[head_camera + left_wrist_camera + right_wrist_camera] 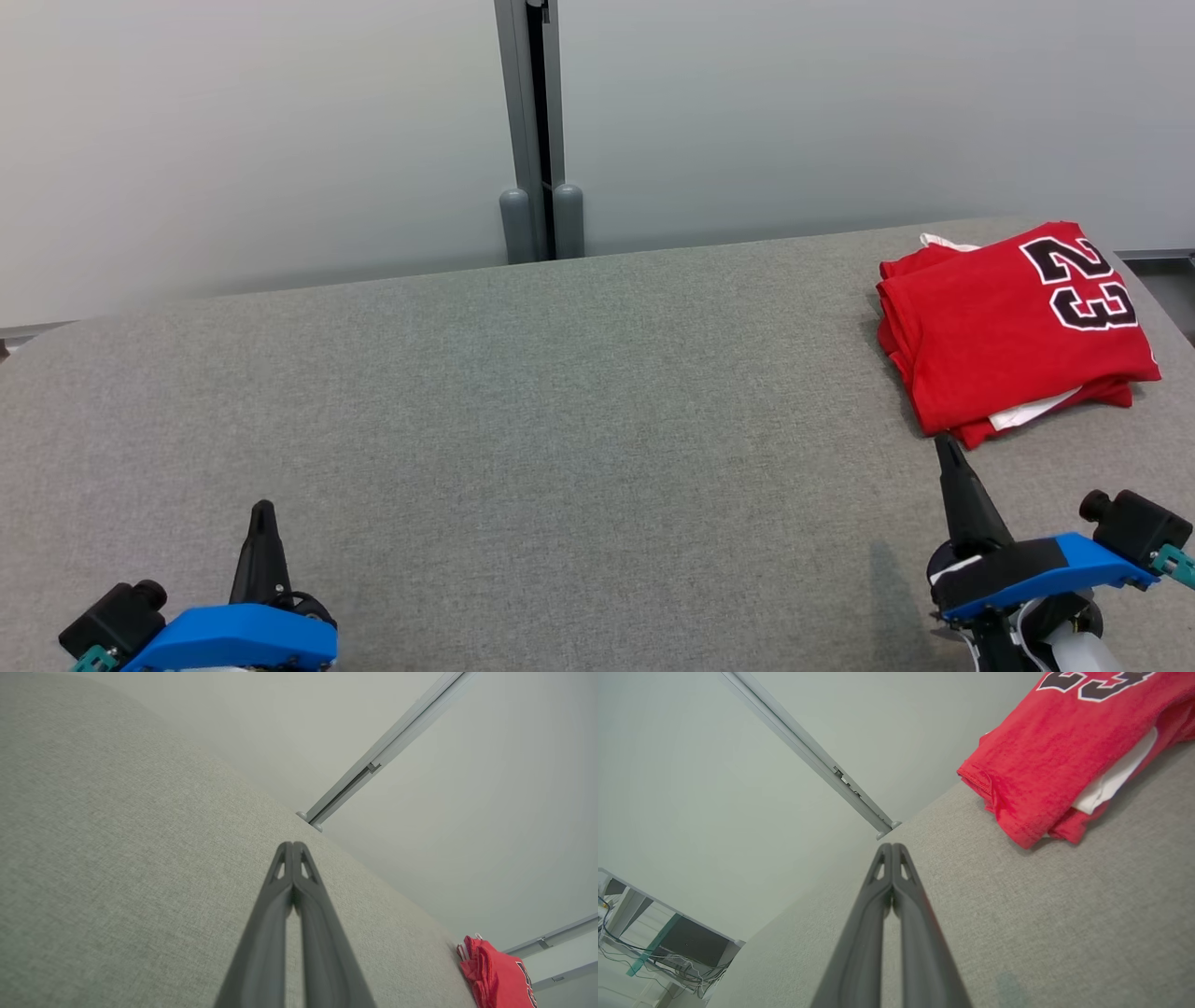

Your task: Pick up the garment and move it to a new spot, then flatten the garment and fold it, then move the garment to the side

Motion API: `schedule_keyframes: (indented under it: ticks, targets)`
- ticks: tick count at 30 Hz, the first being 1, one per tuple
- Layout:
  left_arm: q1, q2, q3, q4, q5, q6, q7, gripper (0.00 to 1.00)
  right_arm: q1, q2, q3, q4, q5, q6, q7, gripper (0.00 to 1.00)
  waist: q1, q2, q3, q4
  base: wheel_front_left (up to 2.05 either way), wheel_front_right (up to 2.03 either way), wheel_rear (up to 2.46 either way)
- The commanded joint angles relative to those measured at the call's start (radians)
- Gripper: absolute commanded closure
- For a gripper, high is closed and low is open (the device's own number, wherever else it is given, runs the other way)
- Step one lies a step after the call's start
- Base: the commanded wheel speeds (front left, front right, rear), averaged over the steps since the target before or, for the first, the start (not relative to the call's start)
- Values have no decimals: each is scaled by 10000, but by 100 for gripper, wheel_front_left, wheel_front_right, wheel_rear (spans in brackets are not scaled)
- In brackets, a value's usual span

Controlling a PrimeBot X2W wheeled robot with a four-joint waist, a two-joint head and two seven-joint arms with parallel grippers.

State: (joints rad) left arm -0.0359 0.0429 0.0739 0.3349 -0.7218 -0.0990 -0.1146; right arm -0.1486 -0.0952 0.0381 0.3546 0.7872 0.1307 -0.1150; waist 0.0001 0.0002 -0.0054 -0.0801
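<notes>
The garment is a red jersey with a black "23", folded into a neat stack at the far right of the grey table; white fabric peeks from its front edge. It also appears at the lower right of the left wrist view as the garment and at the upper right of the right wrist view as the garment. My right gripper is shut and empty, its tip just in front of the jersey's near corner. At the lower left, my left gripper rests shut and empty, far from the jersey.
A grey wall with a vertical metal post stands behind the table's far edge. The table's right edge runs close beside the jersey. A desk with cables appears off to one side in the right wrist view.
</notes>
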Motion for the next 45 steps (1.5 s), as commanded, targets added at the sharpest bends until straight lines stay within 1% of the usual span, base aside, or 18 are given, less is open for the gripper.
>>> schedule_keyframes:
  ticks: [1,21,45]
  targets:
    - [-304,66,52,-195,-422,-56,102,100,-28,11,-108,-226,410,0,104,100,0,-2,2,17,0,0,0]
    - [-462,78,166,-420,-2946,-145,763,100,106,147,-540,-506,2743,1,763,100,0,-2,20,190,0,0,0]
    - [-599,86,273,-622,-5309,-224,1381,100,247,267,-943,-764,4929,0,1383,100,0,-2,41,389,0,0,0]
